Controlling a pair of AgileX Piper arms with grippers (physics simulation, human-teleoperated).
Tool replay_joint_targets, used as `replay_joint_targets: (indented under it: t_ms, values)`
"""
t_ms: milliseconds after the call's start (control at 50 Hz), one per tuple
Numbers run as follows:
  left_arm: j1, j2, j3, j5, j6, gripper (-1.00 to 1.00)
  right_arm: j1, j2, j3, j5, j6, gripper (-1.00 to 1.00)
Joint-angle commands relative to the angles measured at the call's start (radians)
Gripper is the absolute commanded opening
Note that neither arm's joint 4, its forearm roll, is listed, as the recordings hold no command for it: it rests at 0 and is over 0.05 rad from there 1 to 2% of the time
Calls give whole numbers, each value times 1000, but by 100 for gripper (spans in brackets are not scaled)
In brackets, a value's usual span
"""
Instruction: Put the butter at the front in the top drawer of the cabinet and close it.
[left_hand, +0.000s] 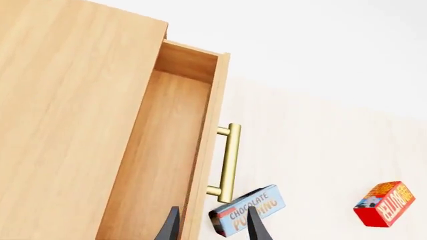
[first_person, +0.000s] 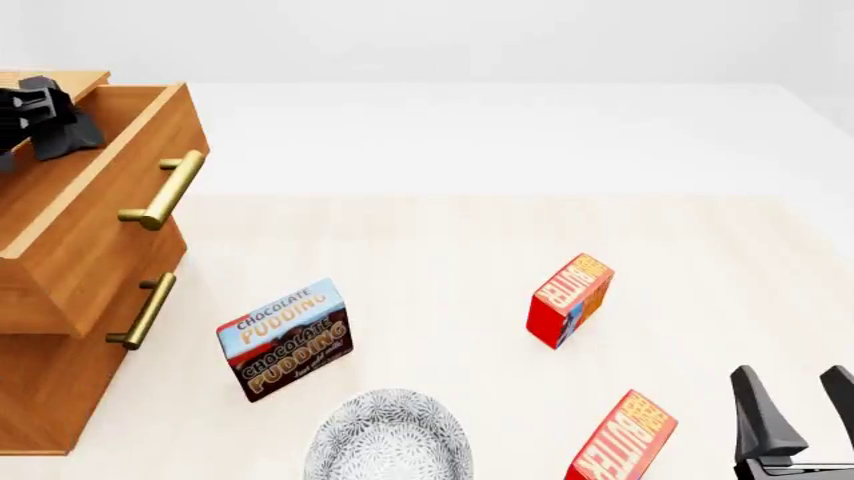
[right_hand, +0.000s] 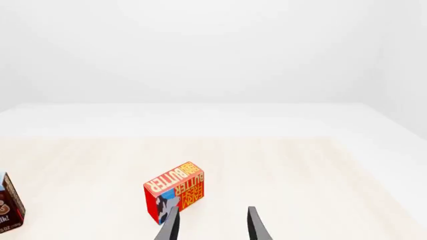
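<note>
Right tool (first_person: 809, 398) open, empty, low at counter's (first_person: 441, 240) 5 o'clock. Front butter (first_person: 623, 442) lying flat just beside it at 9 o'clock. Left tool (left_hand: 212, 225) open above top drawer (first_person: 114, 215), pulled out from cabinet (first_person: 54, 400) at 9 o'clock.

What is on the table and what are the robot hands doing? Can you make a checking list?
Surface: light wood table, white floor around it.
Job's things: top drawer of the cabinet is pulled open, nothing seen inside it. Front butter lies flat near the table's near edge; the other butter stands farther back.
Clutter: chocolate pudding box upright by the cabinet; patterned bowl at the near edge.
Grippers: left gripper open above the open drawer, holding nothing; right gripper open, empty, to the right of the front butter.
Cables: nothing seen.
Surroundings: plain white, nothing else seen.
</note>
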Motion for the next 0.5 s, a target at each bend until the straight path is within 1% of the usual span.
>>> replay_joint_targets:
  t_ms: [20,220,420,500]
  values:
    - [16,8,58,-30,-26,100,0,-2,1,0,0,100]
    - [18,4,121,-62,-36,100,0,-2,1,0,0,100]
    - [10,26,134,-77,-44,100,0,-2,1,0,0,100]
    - [-8,31,144,-88,-53,100,0,-2,1,0,0,100]
